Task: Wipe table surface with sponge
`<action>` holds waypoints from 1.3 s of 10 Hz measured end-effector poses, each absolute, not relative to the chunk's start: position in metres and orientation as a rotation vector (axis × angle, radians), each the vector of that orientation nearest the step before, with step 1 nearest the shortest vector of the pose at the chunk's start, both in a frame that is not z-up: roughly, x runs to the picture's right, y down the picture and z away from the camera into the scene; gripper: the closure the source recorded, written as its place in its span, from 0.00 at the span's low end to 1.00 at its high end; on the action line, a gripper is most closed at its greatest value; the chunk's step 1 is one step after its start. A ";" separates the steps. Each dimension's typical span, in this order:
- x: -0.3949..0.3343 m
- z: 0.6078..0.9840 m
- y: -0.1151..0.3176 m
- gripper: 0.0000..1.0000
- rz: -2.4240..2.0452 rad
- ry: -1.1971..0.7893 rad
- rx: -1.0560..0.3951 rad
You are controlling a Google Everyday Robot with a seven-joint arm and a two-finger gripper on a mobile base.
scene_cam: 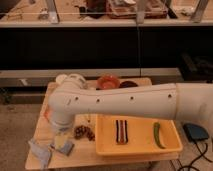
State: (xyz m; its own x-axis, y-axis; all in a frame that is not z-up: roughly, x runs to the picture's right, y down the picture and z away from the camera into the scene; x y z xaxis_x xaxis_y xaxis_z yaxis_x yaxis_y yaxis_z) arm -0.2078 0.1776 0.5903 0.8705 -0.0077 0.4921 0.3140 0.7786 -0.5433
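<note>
Camera view: the gripper (62, 139) is seen well above the sponge (67, 148) on the table (85, 154), beside the cloth (40, 151), with its jaws part open.

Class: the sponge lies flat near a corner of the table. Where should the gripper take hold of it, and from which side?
Probably from straight above, pinching two opposite side edges of the sponge: it lies flat on the table surface, and its thick body gives sides to squeeze. The gripper hangs well above it, beside the grey cloth.
</note>
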 end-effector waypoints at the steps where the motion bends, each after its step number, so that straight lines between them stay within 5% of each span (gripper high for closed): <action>1: -0.214 0.608 0.185 0.35 -0.170 -0.480 -0.656; 7: -0.218 0.697 0.211 0.35 -0.143 -0.415 -0.646; 13: -0.216 0.705 0.217 0.35 -0.133 -0.411 -0.655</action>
State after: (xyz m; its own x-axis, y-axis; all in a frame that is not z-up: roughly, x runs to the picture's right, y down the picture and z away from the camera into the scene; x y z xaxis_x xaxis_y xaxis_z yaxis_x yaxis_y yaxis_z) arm -0.2160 0.2170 0.7049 0.9115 0.0078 0.4112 0.2477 0.7878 -0.5639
